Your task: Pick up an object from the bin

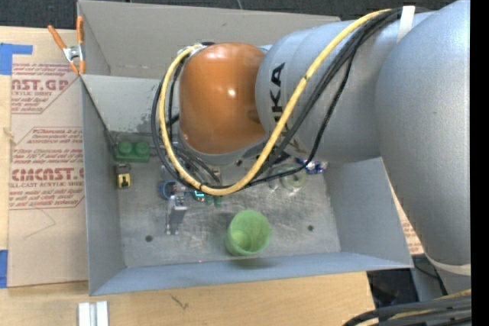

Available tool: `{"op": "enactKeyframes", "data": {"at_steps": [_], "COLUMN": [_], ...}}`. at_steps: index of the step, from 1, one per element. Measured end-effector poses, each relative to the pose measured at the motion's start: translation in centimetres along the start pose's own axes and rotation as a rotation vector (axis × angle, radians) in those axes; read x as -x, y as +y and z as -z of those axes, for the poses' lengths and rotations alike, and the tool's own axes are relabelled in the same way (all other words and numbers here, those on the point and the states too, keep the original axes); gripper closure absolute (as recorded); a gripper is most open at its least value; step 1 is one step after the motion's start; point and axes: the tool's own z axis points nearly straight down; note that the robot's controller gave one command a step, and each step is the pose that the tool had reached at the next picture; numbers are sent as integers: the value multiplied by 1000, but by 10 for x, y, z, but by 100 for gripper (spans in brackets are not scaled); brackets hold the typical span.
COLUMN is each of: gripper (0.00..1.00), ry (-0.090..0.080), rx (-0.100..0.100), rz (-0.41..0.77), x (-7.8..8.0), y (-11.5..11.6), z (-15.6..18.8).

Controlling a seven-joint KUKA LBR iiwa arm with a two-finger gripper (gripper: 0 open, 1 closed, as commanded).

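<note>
Grey metal walls slope down around me: the bin point(101, 202) takes up the middle of the frame, its scuffed floor lying in the lower half. My arm point(397, 88) comes in from the right as a thick silver trunk and covers most of the upper right. At its end the orange cover point(218, 95) on my wrist bulges over the centre of the bin, and yellow and black cables point(218, 191) loop round it and sag beneath its lower edge.

Below the cover's lower left, my gripper point(176, 214) shows as a slim metal piece reaching down to the floor, left of centre. Most of it is hidden under the cover, so I cannot tell whether it is open or closed, or whether it has anything.

A round, pale green cup-like thing point(247, 233) lies nearest, on the floor at lower centre, just to the right of the gripper and apart from it. A green studded block point(132, 151) sits against the left wall, above and to the left of the gripper. Just below the block lies a small yellow and black piece point(123, 179), also close to that wall.
</note>
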Motion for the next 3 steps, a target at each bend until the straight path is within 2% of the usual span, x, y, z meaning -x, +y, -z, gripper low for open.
{"op": "enactKeyframes", "data": {"at_steps": [1,2,3], "gripper": [0,100,100], "ry": [-14,-16,-16], "rx": [3,4,1], "rz": [185,187,327], "x": [63,63,34], "y": [-48,-46,-38], "z": [-110,-106,20]}}
